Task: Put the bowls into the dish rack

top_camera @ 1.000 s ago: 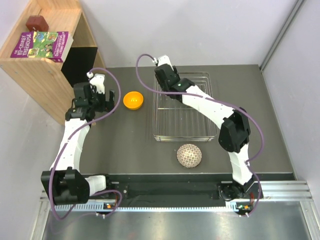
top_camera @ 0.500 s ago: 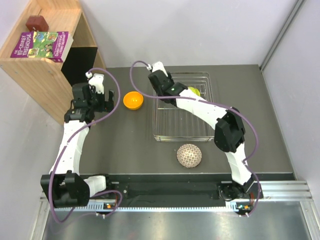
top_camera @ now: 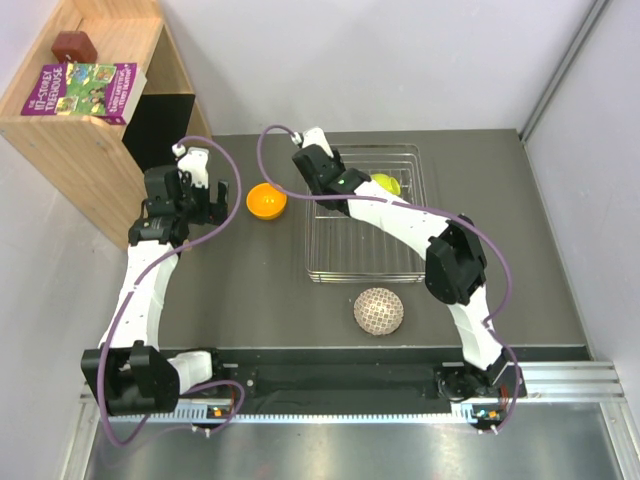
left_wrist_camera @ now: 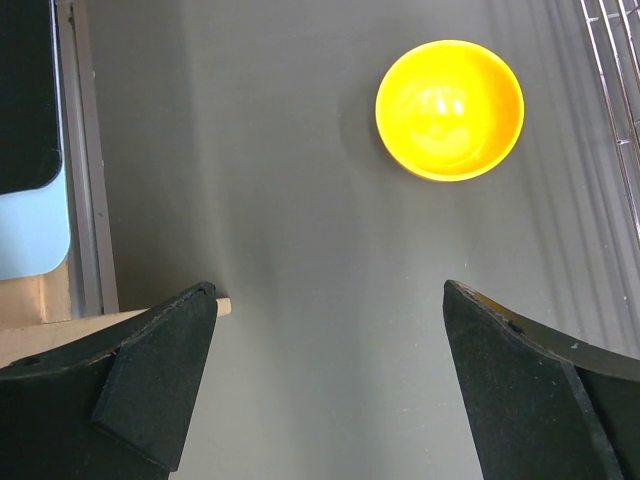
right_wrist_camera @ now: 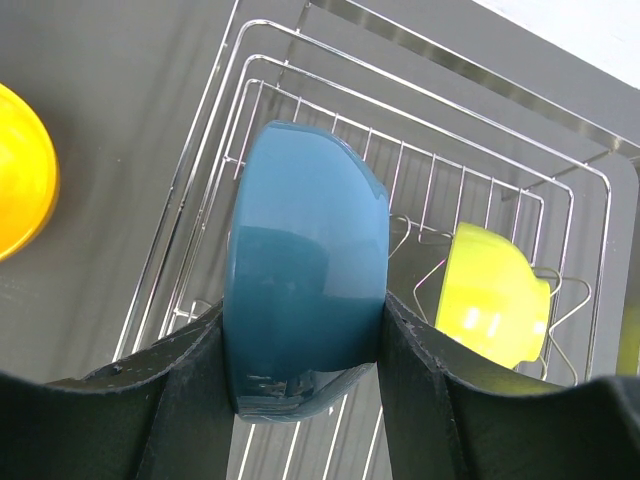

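My right gripper (right_wrist_camera: 305, 350) is shut on the blue bowl (right_wrist_camera: 305, 260), held on edge above the far left part of the silver wire dish rack (top_camera: 365, 262) (right_wrist_camera: 300, 60). The yellow-green bowl (top_camera: 386, 184) (right_wrist_camera: 495, 295) stands on edge between the rack's prongs. An orange bowl (top_camera: 266, 201) (left_wrist_camera: 449, 108) sits upright on the table left of the rack. The white bowl with brown lattice (top_camera: 379, 311) lies upside down in front of the rack. My left gripper (top_camera: 185, 200) (left_wrist_camera: 330, 385) hangs open over bare table, left of the orange bowl.
A wooden shelf (top_camera: 80, 130) with a book (top_camera: 85, 88) and a dark red object (top_camera: 74, 46) stands at the back left, close to my left arm. Its wooden edge (left_wrist_camera: 60, 335) shows beside my left finger. Walls close in at the back and right.
My right arm has swung left over the rack's far left corner with the blue bowl, uncovering the yellow-green bowl in the rack. The left arm has barely moved.
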Robot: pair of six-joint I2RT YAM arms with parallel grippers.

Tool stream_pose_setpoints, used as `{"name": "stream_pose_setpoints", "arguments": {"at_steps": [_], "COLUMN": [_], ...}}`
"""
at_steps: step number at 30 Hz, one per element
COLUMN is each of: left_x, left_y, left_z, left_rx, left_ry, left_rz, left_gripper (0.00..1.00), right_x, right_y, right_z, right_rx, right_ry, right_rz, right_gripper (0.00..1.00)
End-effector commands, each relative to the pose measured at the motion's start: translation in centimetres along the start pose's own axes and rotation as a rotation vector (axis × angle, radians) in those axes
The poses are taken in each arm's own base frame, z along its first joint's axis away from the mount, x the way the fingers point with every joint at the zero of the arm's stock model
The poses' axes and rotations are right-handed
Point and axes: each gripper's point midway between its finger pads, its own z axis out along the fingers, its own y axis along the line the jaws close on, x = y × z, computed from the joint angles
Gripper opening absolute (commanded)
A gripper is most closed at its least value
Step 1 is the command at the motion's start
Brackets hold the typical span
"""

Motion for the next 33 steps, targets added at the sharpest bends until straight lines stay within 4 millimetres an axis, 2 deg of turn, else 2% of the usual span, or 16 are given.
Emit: {"name": "stream_pose_setpoints", "arguments": {"at_steps": [1,7,12,16,28,33], "left_x": [-0.9,-0.7,-0.5,-0.3,0.0,0.0], "left_y": [-0.1,-0.1,-0.3,-0.4,-0.2,-0.3], "left_z": [-0.4,-0.2,-0.1,-0.1,-0.2,0.0], "left_rx": [0.01,0.012,0.019,0.022,0.013,0.021], "left_ry": [-0.043,-0.037,-0.035,-0.034,-0.025,-0.023], "left_rz": [0.009,0.008,0.003,-0.002,0.008,0.005], "left_gripper": [0.99,0.99,0.99,0.99,0.99,0.99], "right_x": [-2.2,-4.0,-4.7,-4.5,-3.1,-2.8], "right_y": [-0.1,-1.3,-2.2,-2.2,-1.6,-1.2], "right_z": [-0.7,-2.2,-3.0,-2.7,0.7,1.3], "right_rx": [0.023,0.041,0.058,0.064,0.072,0.061], "right_ry": [-0.062,-0.102,-0.119,-0.117,-0.061,-0.049], "right_rz": [0.061,0.097,0.106,0.101,0.11,0.105], "right_gripper": [0.0,0.0,0.0,0.0,0.0,0.0]}}
